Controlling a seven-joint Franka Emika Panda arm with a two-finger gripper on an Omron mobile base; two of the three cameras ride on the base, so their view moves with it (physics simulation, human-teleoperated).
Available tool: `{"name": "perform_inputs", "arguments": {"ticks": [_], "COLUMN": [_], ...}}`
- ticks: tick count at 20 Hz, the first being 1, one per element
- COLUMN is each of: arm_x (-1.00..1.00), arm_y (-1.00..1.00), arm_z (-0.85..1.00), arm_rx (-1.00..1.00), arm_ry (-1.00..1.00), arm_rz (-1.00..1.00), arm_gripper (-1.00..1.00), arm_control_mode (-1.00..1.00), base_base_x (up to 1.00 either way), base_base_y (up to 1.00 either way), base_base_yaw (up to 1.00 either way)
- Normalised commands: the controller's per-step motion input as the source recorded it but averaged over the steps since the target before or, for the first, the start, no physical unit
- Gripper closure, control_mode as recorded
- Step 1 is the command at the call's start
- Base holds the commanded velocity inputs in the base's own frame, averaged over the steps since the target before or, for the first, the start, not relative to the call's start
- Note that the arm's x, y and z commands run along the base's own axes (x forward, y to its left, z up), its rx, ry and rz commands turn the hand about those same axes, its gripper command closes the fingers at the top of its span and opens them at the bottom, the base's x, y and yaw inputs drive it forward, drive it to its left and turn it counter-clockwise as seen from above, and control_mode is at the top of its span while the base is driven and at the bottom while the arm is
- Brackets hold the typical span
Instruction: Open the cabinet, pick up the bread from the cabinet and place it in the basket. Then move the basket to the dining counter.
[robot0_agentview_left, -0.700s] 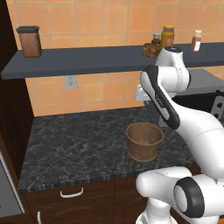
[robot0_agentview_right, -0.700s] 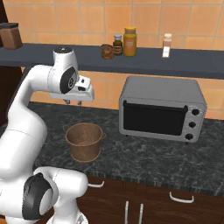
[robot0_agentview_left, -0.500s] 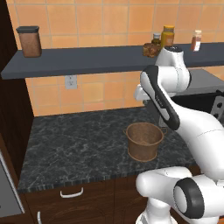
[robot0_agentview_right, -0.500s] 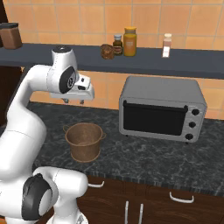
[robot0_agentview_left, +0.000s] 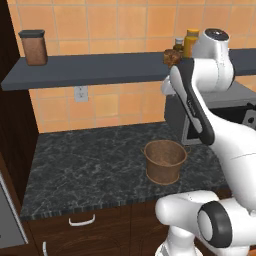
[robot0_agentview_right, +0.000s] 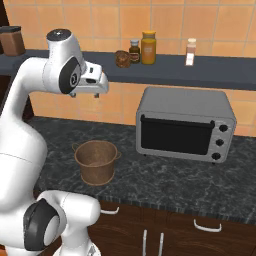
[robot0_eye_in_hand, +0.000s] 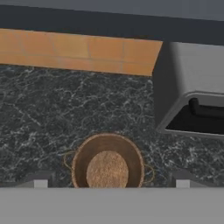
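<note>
Finding the basket (robot0_agentview_left: 164, 172) standing upright on the black marbled surface (robot0_agentview_left: 85, 165), just in front of and to the left of the grey toaster oven (robot0_agentview_right: 185, 125), close to it but not clearly touching. Looking down into it from the hand view and seeing a paler round patch at the bottom: that is not the bread, only the woven floor. Judging the bread step as not yet done, and the carry to the dining counter as not yet done, since the basket is sitting on the dark stone. Hanging the pincer (robot0_eye_in_hand: 110, 183) above the basket and a little behind it, tips spread wide at the two lower corners of the hand view, holding nothing. Expecting the next move to call for rising to the shelf and reaching for the bread. Rearing the arm tall from the base, elbow bent high just below the dark shelf (robot0_agentview_left: 100, 70), wrist turned so the hand is facing down.
</note>
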Motion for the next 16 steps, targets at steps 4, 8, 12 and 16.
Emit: {"name": "perform_inputs", "arguments": {"ticks": [4,8,12,16], "arm_x": [0.04,0.26,0.62,0.74], "arm_y": [-0.34,-0.37,-0.1,-0.41], "arm_z": [0.97,0.48,0.11,-0.03], "arm_rx": [0.0,0.0,0.0,0.01], "arm_ry": [0.0,-0.03,0.0,-0.03], "arm_rz": [-0.12,-0.2,-0.06,0.0], "arm_gripper": [-1.0,-1.0,-1.0,-1.0], "arm_control_mode": [-1.0,-1.0,-1.0,-1.0], "base_base_x": [0.0,0.0,0.0,0.0], "base_base_y": [0.0,0.0,0.0,0.0], "base_base_yaw": [0.0,0.0,0.0,0.0]}}
